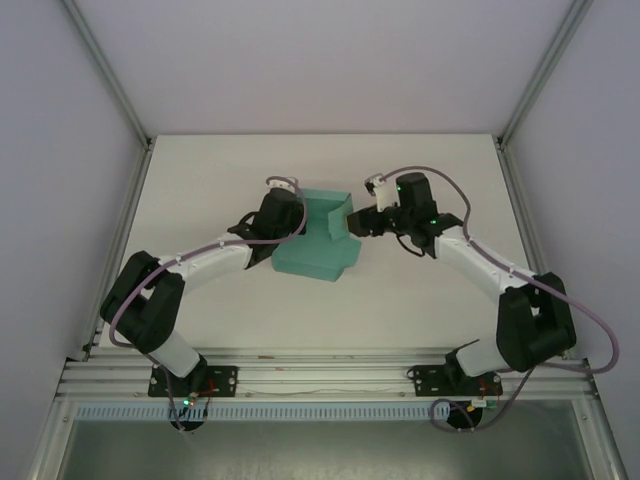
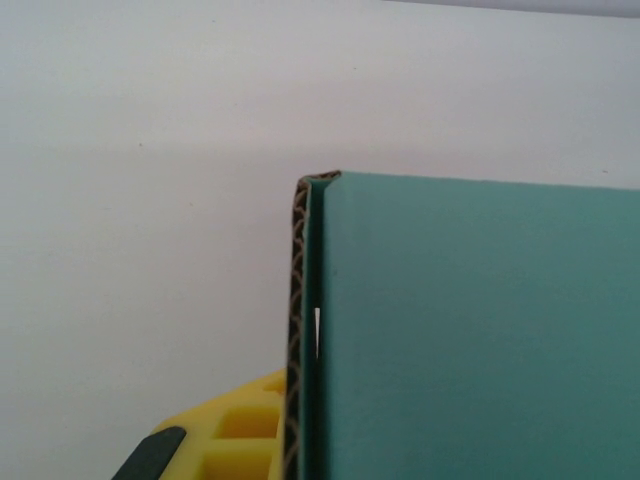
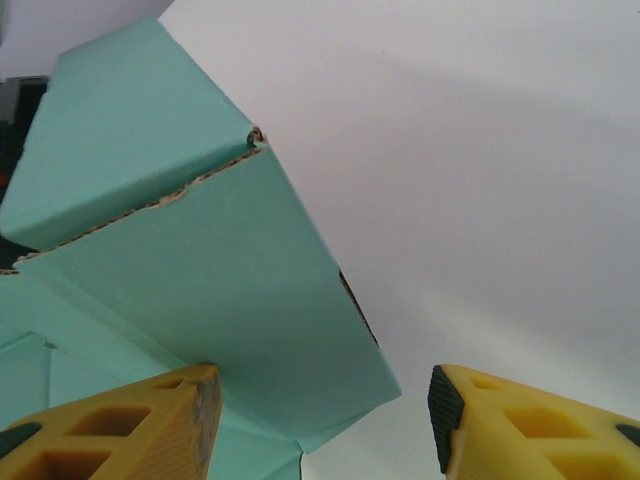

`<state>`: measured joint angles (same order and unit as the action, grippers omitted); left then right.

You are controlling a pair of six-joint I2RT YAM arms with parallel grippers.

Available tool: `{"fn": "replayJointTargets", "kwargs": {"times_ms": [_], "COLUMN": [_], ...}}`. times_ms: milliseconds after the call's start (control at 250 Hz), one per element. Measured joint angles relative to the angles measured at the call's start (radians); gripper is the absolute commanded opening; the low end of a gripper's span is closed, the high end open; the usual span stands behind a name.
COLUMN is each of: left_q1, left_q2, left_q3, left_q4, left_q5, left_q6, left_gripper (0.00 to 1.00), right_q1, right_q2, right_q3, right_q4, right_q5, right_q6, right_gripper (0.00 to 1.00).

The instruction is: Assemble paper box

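Nearest, along the aluminium rail at the near edge of the white tabletop: both arm bases, bolted side by side, a purple cable looping along each arm.

From the near-left, the left arm: bends at a black elbow and stretches rightward and away toward the middle. From the near-right, the right arm: mirrors that, leaning leftward.

At the left arm's tip, the left gripper: clamps tight on the paper box, at its left wall. Seen from the left wrist: one yellow finger just left of that wall's brown corrugated edge, the opposite finger hidden behind the upright teal panel.

Between the two grippers, about mid-tabletop, the paper box itself: lies part-folded, with a flat teal base toward the near side and walls raised toward the far side.

At the right arm's tip, the right gripper: meets the box at its far-right raised flap, jaws parted to a middling width and clamped on nothing. Seen from the right wrist: the left finger right up against a tilted teal flap, whose lower corner juts into the gap. The right finger: stands clear of the card, with bare tabletop behind it. Higher on that flap: a ragged corrugated edge where a second teal panel overlaps it.

Beyond the box: bare tabletop to the far edge, then pale enclosure walls framed by aluminium posts slanting up from the far corners.
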<state>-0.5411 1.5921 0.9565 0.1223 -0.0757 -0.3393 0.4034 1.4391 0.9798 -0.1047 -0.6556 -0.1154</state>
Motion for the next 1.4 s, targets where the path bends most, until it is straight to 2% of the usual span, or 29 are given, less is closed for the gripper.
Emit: {"fn": "replayJointTargets", "kwargs": {"times_ms": [172,336,624,879,1031,1219,1319,1403], "left_q1": [0.002,0.000,-0.003,-0.003,-0.002,-0.002,-0.002,-0.002], "left_q2": [0.000,0.000,-0.012,-0.027,-0.027,-0.016,-0.013,-0.013], "left_q3": [0.000,0.000,0.000,0.000,0.000,0.023,0.030,0.030], "left_q4": [-0.011,-0.029,-0.037,-0.037,-0.037,-0.041,-0.042,-0.043], "left_q5": [-0.051,-0.089,-0.081,-0.040,-0.040,-0.045,-0.044,-0.049], "left_q6": [-0.011,-0.026,-0.025,-0.018,-0.019,-0.023,-0.027,-0.029], "left_gripper": [0.00,0.00,0.00,0.00,0.00,0.00,0.00,0.00], "right_q1": [0.035,0.054,0.054,0.054,0.062,0.087,0.113,0.141], "right_q2": [0.025,0.012,-0.066,-0.023,0.032,0.087,0.095,0.095], "right_q3": [0.019,0.019,0.019,0.051,0.072,0.071,0.069,0.069], "right_q4": [0.023,-0.001,-0.120,-0.131,-0.079,0.040,0.095,0.128], "right_q5": [0.085,0.107,0.101,0.077,0.074,0.147,0.216,0.313], "right_q6": [0.006,0.000,-0.074,-0.088,-0.054,0.005,0.025,0.035], "right_gripper": [0.58,0.60,0.61,0.60,0.60,0.61,0.52,0.33]}}
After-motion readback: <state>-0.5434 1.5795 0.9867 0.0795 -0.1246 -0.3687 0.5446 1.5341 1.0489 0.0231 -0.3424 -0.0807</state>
